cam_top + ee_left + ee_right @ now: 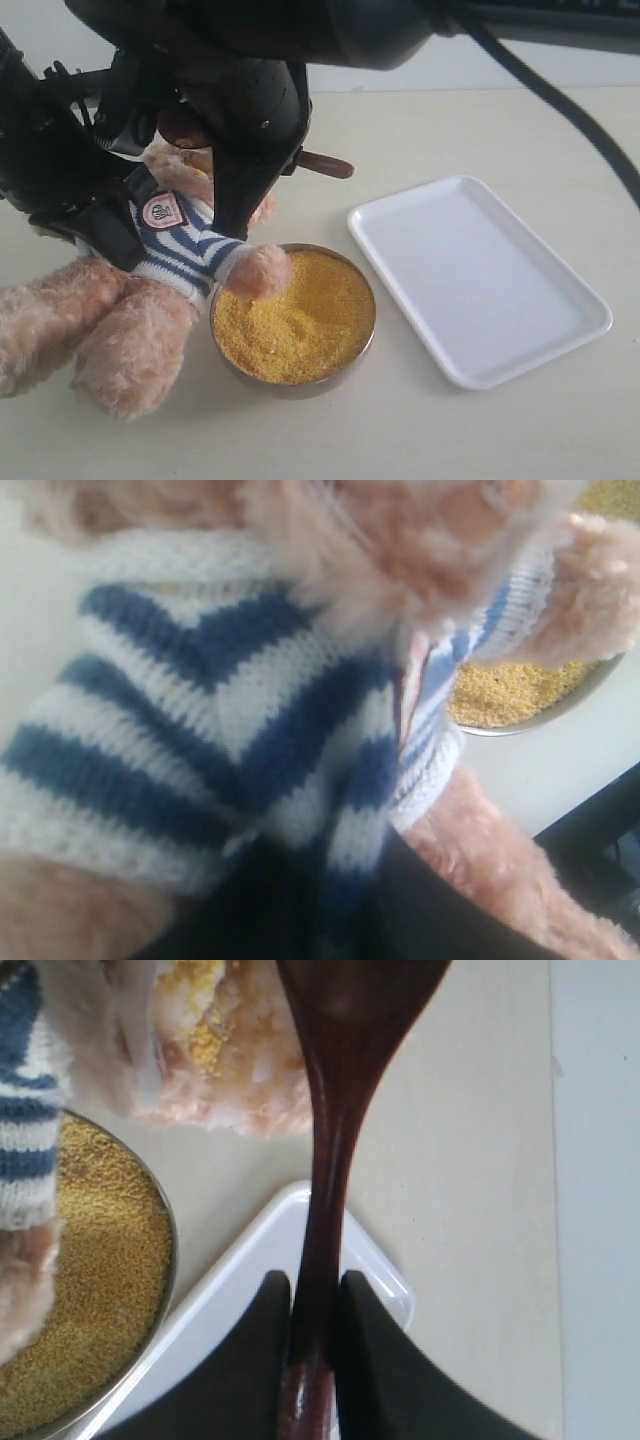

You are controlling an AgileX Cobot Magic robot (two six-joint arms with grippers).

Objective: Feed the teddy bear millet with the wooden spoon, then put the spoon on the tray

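The teddy bear [150, 290] sits at the left in its striped shirt [200, 710], one paw on the millet [295, 315] that fills the round metal bowl. My left gripper [100, 225] is shut on the shirt fabric [340, 880] at the bear's side. Over the bear's head, my right gripper [262, 150] is shut on the wooden spoon's handle [325, 1160], fingertips [272, 1295] tight on either side. The spoon's round end [360, 990] lies at the bear's face [230, 1050], where yellow grains stick to the fur. The white tray [480, 280] lies right of the bowl.
The spoon's handle end [330, 165] sticks out to the right of my right gripper. The metal bowl's rim [368, 335] nearly touches the tray's left long edge. A black cable [560, 100] runs across the top right above the table.
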